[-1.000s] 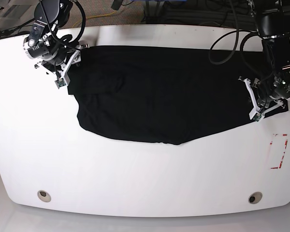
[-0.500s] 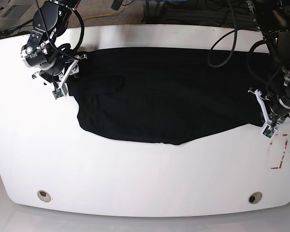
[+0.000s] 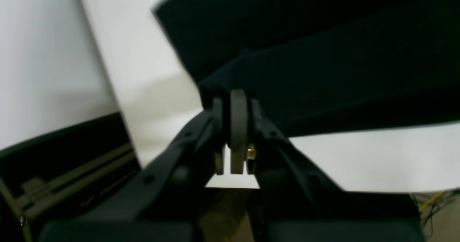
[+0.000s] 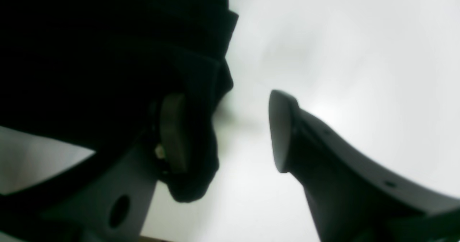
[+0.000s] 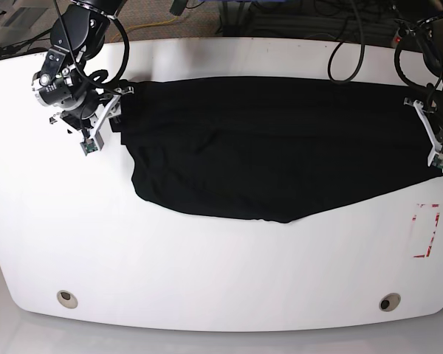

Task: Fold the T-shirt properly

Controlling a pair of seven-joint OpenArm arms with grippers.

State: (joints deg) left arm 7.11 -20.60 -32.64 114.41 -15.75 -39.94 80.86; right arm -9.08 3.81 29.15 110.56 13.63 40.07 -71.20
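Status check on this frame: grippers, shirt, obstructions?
Left gripper shut on T-shirt edge. Right gripper open, cloth against one finger. Shirt partly lifted, unfolded. Nothing in the way.

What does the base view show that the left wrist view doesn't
Only the base view shows the whole black T-shirt spread across the white table, the right tool at its far end, and the red marking. Only the left wrist view shows the left tool shut on a raised fold of cloth. Both show the shirt's edge near the left tool and bare table beside it.
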